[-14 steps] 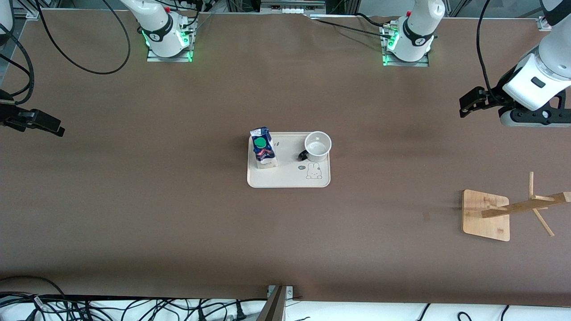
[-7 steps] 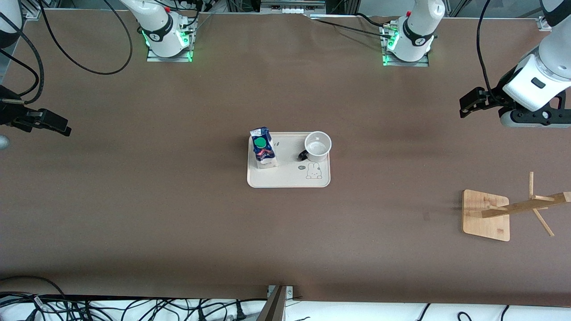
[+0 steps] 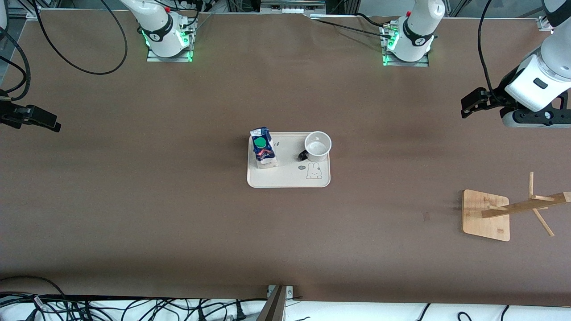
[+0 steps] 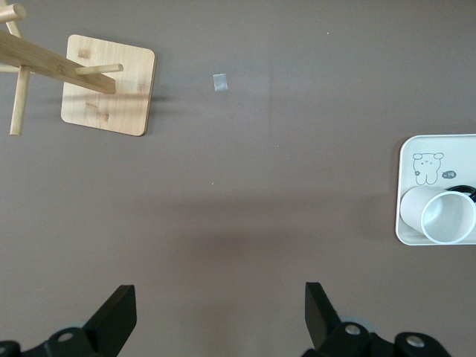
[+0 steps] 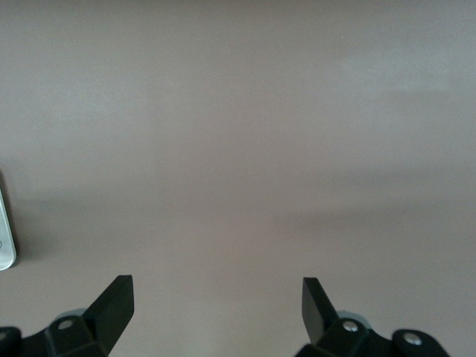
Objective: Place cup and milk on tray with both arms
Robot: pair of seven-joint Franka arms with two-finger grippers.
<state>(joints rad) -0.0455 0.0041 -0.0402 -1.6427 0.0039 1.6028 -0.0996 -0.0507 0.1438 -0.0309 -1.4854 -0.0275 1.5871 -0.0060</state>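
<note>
The cream tray (image 3: 285, 177) lies at the middle of the table. The milk carton (image 3: 262, 148) stands upright on its end toward the right arm. The white cup (image 3: 317, 146) stands upright on its end toward the left arm, black handle toward the carton. The left wrist view shows the cup (image 4: 442, 216) on the tray's edge (image 4: 407, 152). My left gripper (image 3: 467, 105) is open and empty over bare table at the left arm's end; it shows in the left wrist view (image 4: 221, 305). My right gripper (image 3: 51, 125) is open and empty over bare table at the right arm's end; it shows in the right wrist view (image 5: 217, 301).
A wooden rack with a square base (image 3: 485, 215) and slanted pegged post (image 3: 526, 206) stands near the left arm's end, nearer the front camera; it shows in the left wrist view (image 4: 108, 93). Cables (image 3: 134, 307) lie along the table's front edge.
My right gripper has shifted back toward the table's end after a small move inward. My left gripper has barely risen. Cup, milk and tray have not moved.
</note>
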